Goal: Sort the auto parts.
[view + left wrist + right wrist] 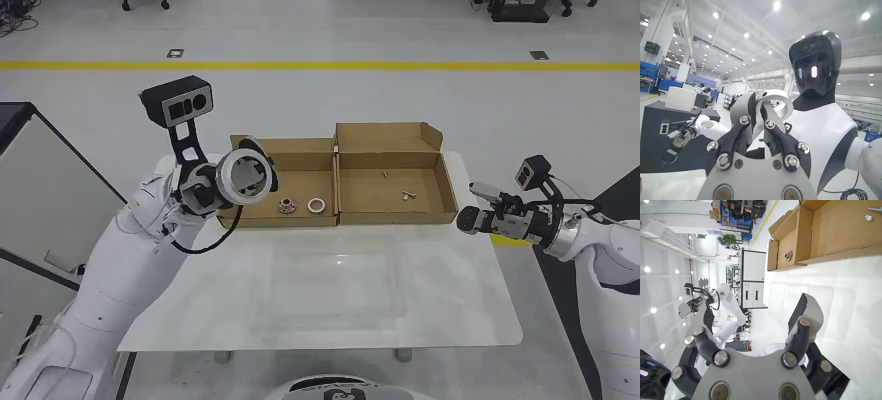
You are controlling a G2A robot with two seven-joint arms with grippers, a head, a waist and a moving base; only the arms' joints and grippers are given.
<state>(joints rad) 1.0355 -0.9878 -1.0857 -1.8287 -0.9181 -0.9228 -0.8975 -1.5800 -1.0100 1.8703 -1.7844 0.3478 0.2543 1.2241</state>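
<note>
Our left hand (758,108) is clamped on the wall of a large metal ring (778,95), one finger inside it and one outside. It is raised by the left end of the left cardboard box (300,147). We judge this to be the carrying step. The ring seems to belong with the smaller ring (317,205) and the flanged part (288,207) lying in that box. The next move calls for lowering past the rim and letting go over bare floor, short of those two. The right box (372,190) holds bolts (407,195). Our right hand (468,221), fingers apart and empty, hovers by that box's near right corner at the edge of the bench (400,290). It is well apart from the left arm, so the path looks open.
</note>
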